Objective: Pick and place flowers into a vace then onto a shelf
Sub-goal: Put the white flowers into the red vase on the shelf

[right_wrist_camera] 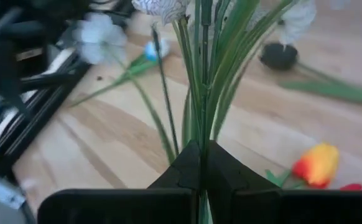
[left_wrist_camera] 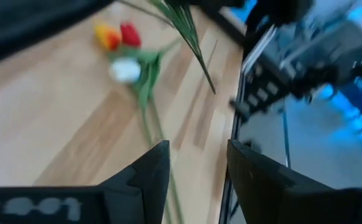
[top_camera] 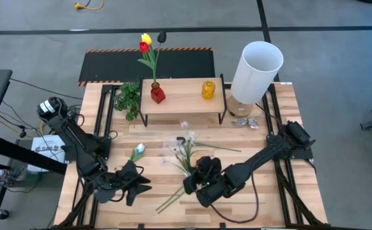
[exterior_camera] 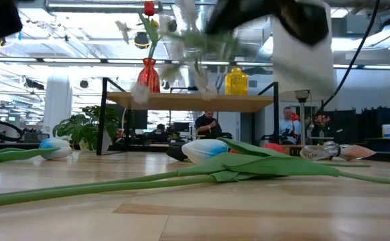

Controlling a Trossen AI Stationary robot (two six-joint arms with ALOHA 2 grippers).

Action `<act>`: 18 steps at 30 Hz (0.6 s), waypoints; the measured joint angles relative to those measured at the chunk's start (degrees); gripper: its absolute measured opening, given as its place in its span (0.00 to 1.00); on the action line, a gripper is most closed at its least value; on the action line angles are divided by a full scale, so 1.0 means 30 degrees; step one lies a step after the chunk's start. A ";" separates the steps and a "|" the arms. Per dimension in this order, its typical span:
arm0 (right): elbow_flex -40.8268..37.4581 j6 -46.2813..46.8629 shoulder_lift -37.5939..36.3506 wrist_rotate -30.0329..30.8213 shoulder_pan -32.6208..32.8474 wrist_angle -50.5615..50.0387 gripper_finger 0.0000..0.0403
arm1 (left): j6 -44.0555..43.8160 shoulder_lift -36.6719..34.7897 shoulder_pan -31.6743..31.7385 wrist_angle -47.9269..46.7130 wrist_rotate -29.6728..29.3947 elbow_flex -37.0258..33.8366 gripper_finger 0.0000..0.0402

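No writing on anything is legible. The right gripper point(right_wrist_camera: 201, 163) is clamped on a white blossom spray point(top_camera: 187, 148) at table centre. The left gripper point(top_camera: 130, 182), at 8 o'clock, has fingers apart and holds nothing. The shelf point(top_camera: 183, 102) sits at 12 o'clock.

Shelf point(top_camera: 179, 102) at worktop's point(top_camera: 301, 191) far edge, carrying two vases point(top_camera: 158, 94); loose flowers point(top_camera: 185, 150) mid-worktop before it; my pincers near the front edge.
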 joint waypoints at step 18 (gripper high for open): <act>0.5061 -0.1986 0.0000 0.6500 0.3912 -0.5520 0.00 | 0.3260 0.0000 -0.0374 0.1974 -0.6774 0.0007 0.16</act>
